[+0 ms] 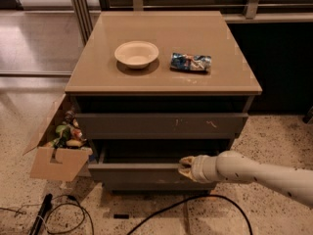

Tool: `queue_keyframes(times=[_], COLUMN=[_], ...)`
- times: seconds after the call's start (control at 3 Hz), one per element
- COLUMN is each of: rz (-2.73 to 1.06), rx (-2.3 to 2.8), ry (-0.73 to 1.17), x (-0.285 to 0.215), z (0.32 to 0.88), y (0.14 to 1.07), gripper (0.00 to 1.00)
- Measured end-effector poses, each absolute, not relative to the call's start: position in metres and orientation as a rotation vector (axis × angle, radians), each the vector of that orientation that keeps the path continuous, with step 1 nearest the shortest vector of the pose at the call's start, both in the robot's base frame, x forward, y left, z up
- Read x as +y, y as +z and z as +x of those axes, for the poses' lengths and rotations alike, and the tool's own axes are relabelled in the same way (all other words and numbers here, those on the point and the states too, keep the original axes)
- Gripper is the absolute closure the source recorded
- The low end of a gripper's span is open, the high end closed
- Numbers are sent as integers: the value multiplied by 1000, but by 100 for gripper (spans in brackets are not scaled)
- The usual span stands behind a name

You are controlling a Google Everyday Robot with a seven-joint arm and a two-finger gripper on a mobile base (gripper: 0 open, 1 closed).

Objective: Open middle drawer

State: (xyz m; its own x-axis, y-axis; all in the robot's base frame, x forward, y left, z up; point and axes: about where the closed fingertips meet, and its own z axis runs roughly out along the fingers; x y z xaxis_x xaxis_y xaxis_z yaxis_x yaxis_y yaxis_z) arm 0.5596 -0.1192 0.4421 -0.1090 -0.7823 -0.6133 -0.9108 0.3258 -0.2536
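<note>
The middle drawer (137, 173) stands partly out below the scratched front (161, 125). The hand (186, 164) sits against its upper edge, right of centre; whether it grips cannot be told. A bowl (136, 54) and packet (190, 61) lie on the counter (230, 80)

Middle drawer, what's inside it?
The middle drawer shows only a dark strip, nothing visible in it; the rest hides under the upper drawer. The gripper sits at its front edge.
</note>
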Motion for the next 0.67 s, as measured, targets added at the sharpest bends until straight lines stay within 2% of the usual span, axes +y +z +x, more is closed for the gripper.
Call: queue_keyframes(times=[0.33, 0.67], rz=[-1492, -1491], rx=[1913, 1927], ry=[236, 242], x=[-118, -124], z=[559, 539], y=[446, 443], gripper=[100, 100])
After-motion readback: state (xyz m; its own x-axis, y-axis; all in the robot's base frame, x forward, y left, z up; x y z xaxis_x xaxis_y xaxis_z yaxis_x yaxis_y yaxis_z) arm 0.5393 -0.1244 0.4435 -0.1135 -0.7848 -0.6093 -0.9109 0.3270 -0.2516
